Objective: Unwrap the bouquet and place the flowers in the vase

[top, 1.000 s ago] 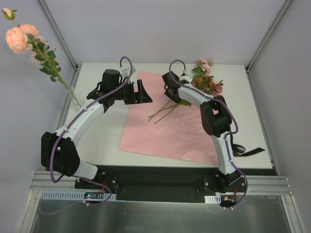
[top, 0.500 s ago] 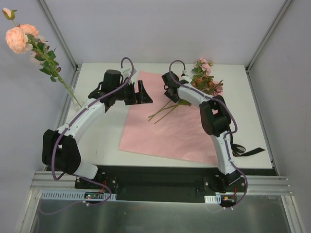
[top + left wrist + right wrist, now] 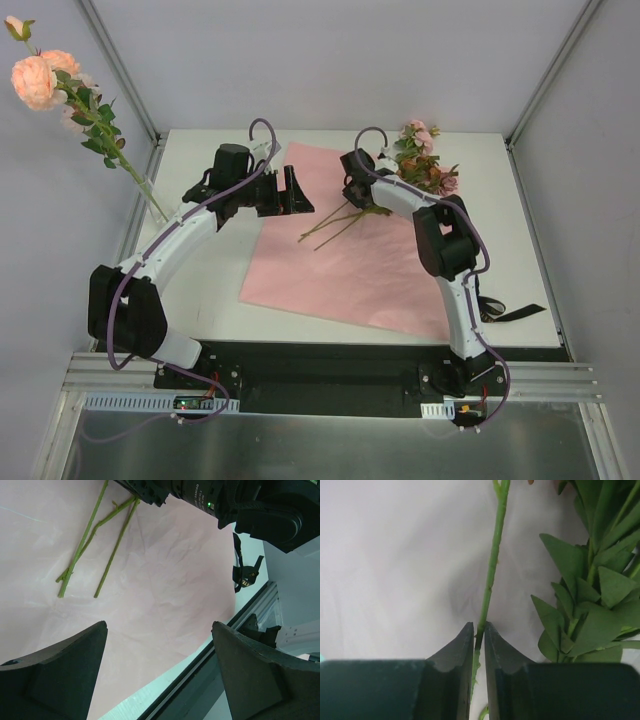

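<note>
The white table (image 3: pixel 205 270) is seen whole only from above; in both wrist views it is cut off or covered. A pink paper sheet (image 3: pixel 350 270) is spread flat across its middle, and every place below is given against that sheet.

The left arm (image 3: pixel 170 240) is stretched toward the sheet's far left corner. The right arm (image 3: pixel 447 245) is bent over the sheet's right side, and part of that side is hidden by it.

The left gripper (image 3: pixel 159 630) is held above the sheet. In the left wrist view its jaws are seen spread wide, with nothing between them.

The flowers (image 3: pixel 425 165) are laid at the sheet's far right corner, with the blooms off the paper. Their bare stems (image 3: pixel 322 230) are stretched across its far part. From above, the join between stems and blooms is covered by the right arm.

A single rose spray (image 3: pixel 40 80) is stood well to the left of the sheet, and its foot is set in the vase (image 3: pixel 150 195). The clear glass can hardly be made out against the wall, and only this one spray is seen in it.

A black ribbon (image 3: pixel 505 312) is left off the sheet's near right corner, partly hidden behind the right arm.

The right gripper (image 3: pixel 478 627) cannot be judged from above. In the right wrist view its jaws are shown pinched narrowly on one green stem (image 3: pixel 492 565), with leaves (image 3: pixel 585 615) just beside it, cut off by the frame. Which of the stems on the sheet is gripped cannot be told.
</note>
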